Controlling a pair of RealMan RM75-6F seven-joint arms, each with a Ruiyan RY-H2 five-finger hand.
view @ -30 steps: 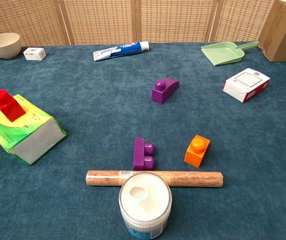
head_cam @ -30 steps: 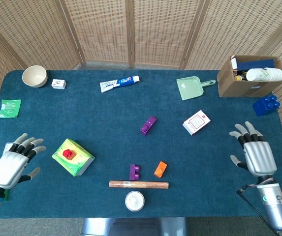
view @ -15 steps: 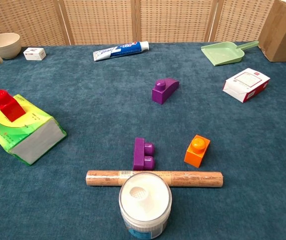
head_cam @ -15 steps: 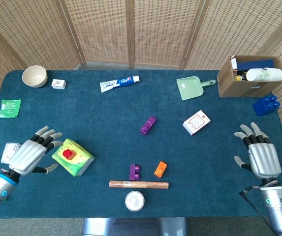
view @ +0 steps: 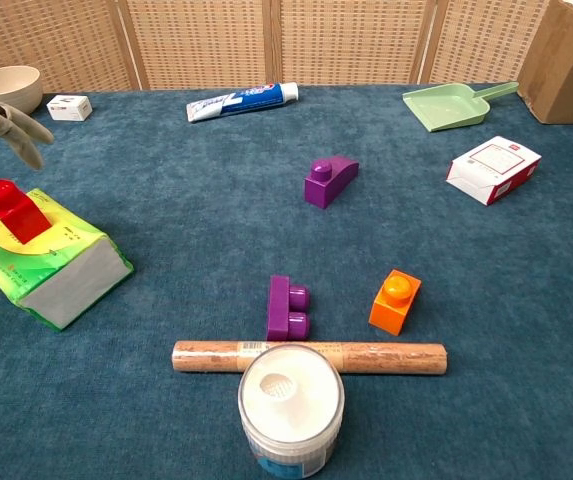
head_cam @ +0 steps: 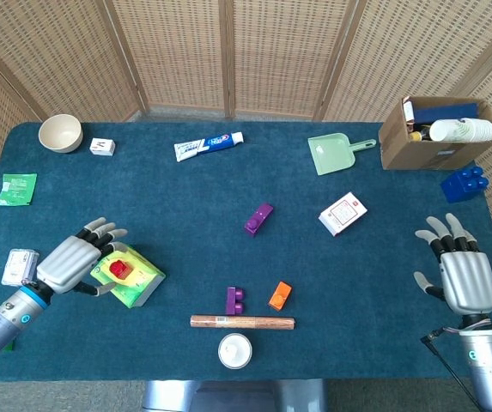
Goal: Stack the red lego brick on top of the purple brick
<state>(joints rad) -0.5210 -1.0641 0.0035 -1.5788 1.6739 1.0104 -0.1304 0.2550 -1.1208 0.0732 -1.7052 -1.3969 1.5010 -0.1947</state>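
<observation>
left hand [head_cam: 72, 261] spread, empty, beside red brick [head_cam: 118, 269]

Table [head_cam: 185, 197] with dark teal felt-like cover fills most of both views. Behind the table's far edge, a folding screen [head_cam: 254, 51] of woven wicker panels in light wood frames runs the full width; in the head view its side panels angle in toward the table's left and right ends. Thin strip of grey floor [head_cam: 228, 112] between screen base and table's far edge; more grey floor past the table's left end. Grey support piece [head_cam: 228, 395] shows under the table's near edge. Even, soft lighting, faint shadows only.
</observation>
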